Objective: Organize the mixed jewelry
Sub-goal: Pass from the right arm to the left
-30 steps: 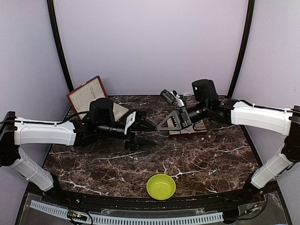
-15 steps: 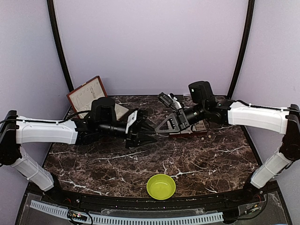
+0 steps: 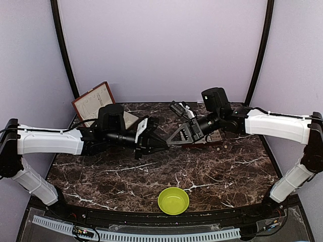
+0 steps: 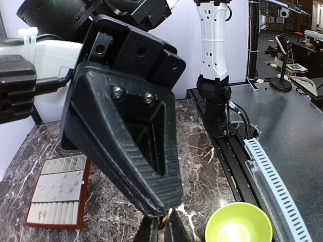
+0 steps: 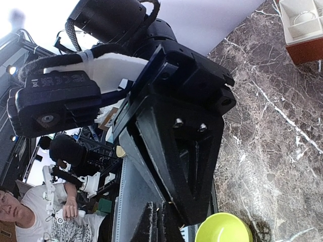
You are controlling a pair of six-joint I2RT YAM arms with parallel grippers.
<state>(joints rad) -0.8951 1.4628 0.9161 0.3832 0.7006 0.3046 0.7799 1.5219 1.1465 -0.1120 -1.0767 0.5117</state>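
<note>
A small ring hangs in mid-air over the middle of the tabletop, pinched at the very tips of the left gripper, whose jaws are drawn almost together on it. The right gripper meets it tip to tip. Its jaws look nearly closed too, but I cannot tell whether they grip the ring. The danger is the handover: so little metal is caught that if one side lets go too soon, or the tips nudge each other, the ring would likely drop and roll away. It stands on edge, its opening facing the left wrist camera. Being round, it has no real long axis.
</note>
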